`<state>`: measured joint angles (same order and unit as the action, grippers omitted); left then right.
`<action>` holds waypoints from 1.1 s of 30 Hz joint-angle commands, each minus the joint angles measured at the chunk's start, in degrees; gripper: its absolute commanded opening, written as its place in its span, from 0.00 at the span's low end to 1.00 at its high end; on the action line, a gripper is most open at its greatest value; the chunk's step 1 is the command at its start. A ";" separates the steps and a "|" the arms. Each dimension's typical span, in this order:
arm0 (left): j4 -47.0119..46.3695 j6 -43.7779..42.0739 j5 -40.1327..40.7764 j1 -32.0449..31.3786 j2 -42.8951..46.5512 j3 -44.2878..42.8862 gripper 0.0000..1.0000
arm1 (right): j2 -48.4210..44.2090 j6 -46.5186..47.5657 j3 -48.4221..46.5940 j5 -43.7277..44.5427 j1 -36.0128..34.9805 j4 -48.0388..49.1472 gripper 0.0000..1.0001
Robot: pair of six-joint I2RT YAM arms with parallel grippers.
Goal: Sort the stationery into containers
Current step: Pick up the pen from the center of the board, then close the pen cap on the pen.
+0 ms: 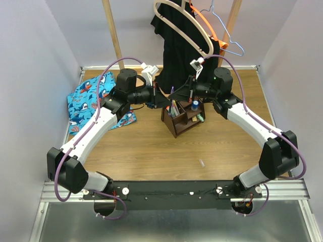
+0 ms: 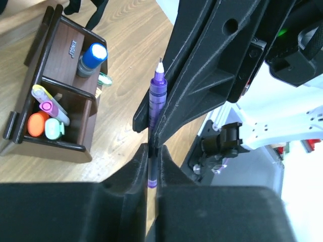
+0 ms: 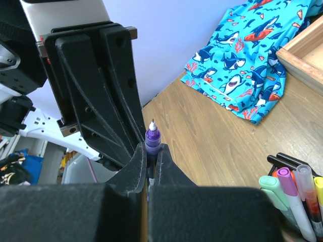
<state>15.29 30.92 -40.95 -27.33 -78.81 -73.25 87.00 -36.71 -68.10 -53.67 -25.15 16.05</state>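
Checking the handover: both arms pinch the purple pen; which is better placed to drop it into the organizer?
Probably right: the right fingers clamp the purple pen near its tip and hang over the organizer; the left fingers clamp the pen too.

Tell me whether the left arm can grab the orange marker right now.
Probably not: left gripper and right gripper both clamp the purple pen, though nothing covers the orange marker.

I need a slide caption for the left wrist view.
Left pincer and right pincer both hold the thin purple pen, near the dark brown wooden desk organizer containing coloured markers.
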 commanded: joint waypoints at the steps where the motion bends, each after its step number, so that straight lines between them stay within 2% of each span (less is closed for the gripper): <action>1: -1.84 1.25 -2.38 0.00 0.85 1.71 0.37 | -0.08 0.24 -0.99 1.64 -0.43 1.52 0.01; 6: -2.19 0.99 -3.08 0.00 1.29 2.50 0.38 | 0.01 -0.47 -1.16 2.25 -0.34 1.44 0.01; 9: -2.11 0.81 -3.17 0.09 1.37 2.41 0.35 | 0.27 -0.73 -1.25 2.43 -0.34 1.70 0.01; 13: -2.45 0.55 -3.43 0.00 1.46 2.68 0.26 | 0.27 -0.65 -0.90 2.78 -0.34 1.52 0.01; 19: -3.86 1.34 -4.66 0.09 1.46 3.20 0.24 | 0.89 -1.61 -0.90 3.48 -0.34 2.05 0.01; 27: -5.53 1.87 -6.42 0.00 1.02 3.29 0.26 | 2.38 -2.66 -2.04 4.10 -0.34 2.49 0.01; 30: -6.41 2.13 -6.78 0.00 1.02 3.64 0.33 | 2.73 -3.71 -2.13 4.62 -0.43 2.58 0.01; 33: -6.50 1.96 -6.95 0.00 0.85 3.73 0.31 | 2.82 -3.98 -2.13 4.89 -0.34 2.40 0.01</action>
<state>11.88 31.83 -43.57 -26.96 -78.78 -69.87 88.51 -40.12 -68.45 -51.64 -25.17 17.06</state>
